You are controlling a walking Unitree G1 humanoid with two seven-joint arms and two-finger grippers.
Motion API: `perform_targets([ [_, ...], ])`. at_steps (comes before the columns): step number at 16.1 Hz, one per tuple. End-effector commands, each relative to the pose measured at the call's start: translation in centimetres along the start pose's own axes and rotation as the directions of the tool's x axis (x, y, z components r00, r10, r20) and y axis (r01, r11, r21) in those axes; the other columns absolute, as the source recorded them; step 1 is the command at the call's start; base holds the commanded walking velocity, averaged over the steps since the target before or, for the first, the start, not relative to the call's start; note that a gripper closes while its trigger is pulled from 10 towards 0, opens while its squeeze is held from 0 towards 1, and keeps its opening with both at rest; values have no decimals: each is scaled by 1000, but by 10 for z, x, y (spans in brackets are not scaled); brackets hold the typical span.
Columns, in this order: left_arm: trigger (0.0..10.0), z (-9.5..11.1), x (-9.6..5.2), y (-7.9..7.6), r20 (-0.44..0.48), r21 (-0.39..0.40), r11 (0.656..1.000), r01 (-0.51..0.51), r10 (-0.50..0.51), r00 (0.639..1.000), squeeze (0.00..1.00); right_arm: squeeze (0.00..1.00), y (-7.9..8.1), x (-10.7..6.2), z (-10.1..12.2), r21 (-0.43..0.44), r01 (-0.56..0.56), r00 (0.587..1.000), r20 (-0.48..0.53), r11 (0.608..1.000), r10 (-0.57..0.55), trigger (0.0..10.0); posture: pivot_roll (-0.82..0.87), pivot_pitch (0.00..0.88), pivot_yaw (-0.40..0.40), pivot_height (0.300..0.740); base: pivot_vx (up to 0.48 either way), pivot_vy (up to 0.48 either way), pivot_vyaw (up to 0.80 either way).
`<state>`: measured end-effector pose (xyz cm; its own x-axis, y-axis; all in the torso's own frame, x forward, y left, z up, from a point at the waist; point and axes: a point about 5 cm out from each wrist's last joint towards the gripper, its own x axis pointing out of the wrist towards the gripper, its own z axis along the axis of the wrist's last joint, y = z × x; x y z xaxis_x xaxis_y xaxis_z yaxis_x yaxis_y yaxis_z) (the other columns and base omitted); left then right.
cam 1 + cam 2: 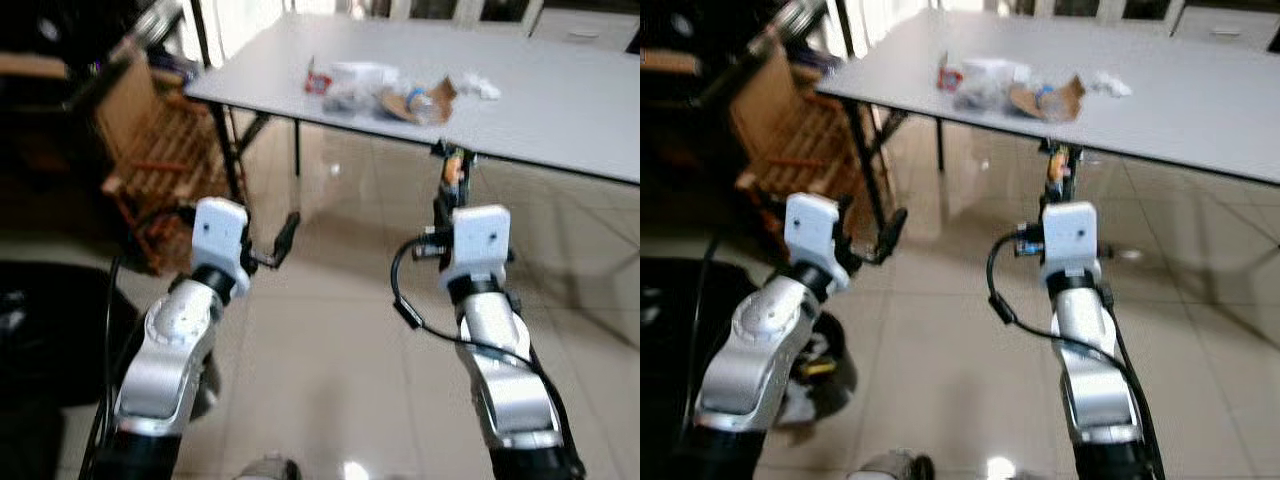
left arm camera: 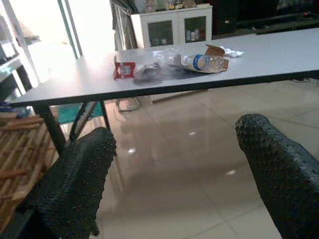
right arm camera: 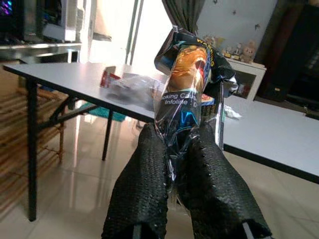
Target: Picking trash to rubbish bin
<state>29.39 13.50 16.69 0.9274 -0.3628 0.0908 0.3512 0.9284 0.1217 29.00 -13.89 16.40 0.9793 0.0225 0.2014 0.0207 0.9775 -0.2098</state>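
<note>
From the left eye view, we judge the main risk to be the snack wrapper point(image 1: 455, 170) slipping free on the way to the bin: it is thin, glossy film, held by its lower part with most of it standing loose above the right gripper point(image 1: 447, 196), so a jolt in walking could work it out. That gripper is held in front of the near edge of the grey table point(image 1: 560, 90), higher than its top. The rest of the trash pile point(image 1: 395, 90) lies on the table near that edge.

In the right eye view, a dark round shape on the floor, nearer to us than the table, may be the rubbish bin point(image 1: 825, 365), though the blur leaves us unsure. The left gripper point(image 1: 880, 240) is held above table height in front of the table's left corner, beside a wooden rack point(image 1: 800, 140).

In the left wrist view, we see the left gripper's two black fingers point(image 2: 75, 184) spread wide with nothing between them, facing the table, where a plastic bottle point(image 2: 202, 61) and a red carton point(image 2: 124, 68) lie.

In the right wrist view, the right gripper's fingers point(image 3: 142, 189) are pressed together on the wrapper, which stands upright and crumpled in front of the table.
</note>
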Motion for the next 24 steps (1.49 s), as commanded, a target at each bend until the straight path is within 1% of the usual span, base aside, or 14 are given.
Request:
perform_targets([
  [1, 10000, -2, 0, -4, -7, -15, 1000, 18, -18, 1000, 0, 0, -6, 0, -3, -5, 11, 1000, -7, 1000, -11, 10000, 55, 84, -10, 740, 0, 480, 0],
  [13, 10000, -2, 0, -6, -8, -15, 1000, 28, -28, 1000, 0, 0, -2, 0, -4, 3, 0, 1000, -12, 1000, 0, 10000, 59, 88, -7, 740, 0, 480, 0],
  [21, 10000, -3, 1, -5, -13, -7, 1000, 24, -24, 1000, 0, 0, 1, 3, -3, 3, -5, 1000, -5, 1000, 5, 10000, 61, 88, -6, 740, 0, 480, 0],
  [22, 10000, -2, 1, -5, -5, 2, 1000, 29, -29, 1000, 0, 0, 1, 3, -3, 4, -6, 1000, -4, 1000, 6, 10000, 62, 87, -5, 740, 0, 0, 0],
  [24, 10000, -1, 1, -6, 3, -4, 999, 34, -34, 999, 0, 0, 2, 3, -3, 4, -5, 1000, -4, 1000, 5, 10000, 61, 85, -4, 740, 0, 0, 0],
])
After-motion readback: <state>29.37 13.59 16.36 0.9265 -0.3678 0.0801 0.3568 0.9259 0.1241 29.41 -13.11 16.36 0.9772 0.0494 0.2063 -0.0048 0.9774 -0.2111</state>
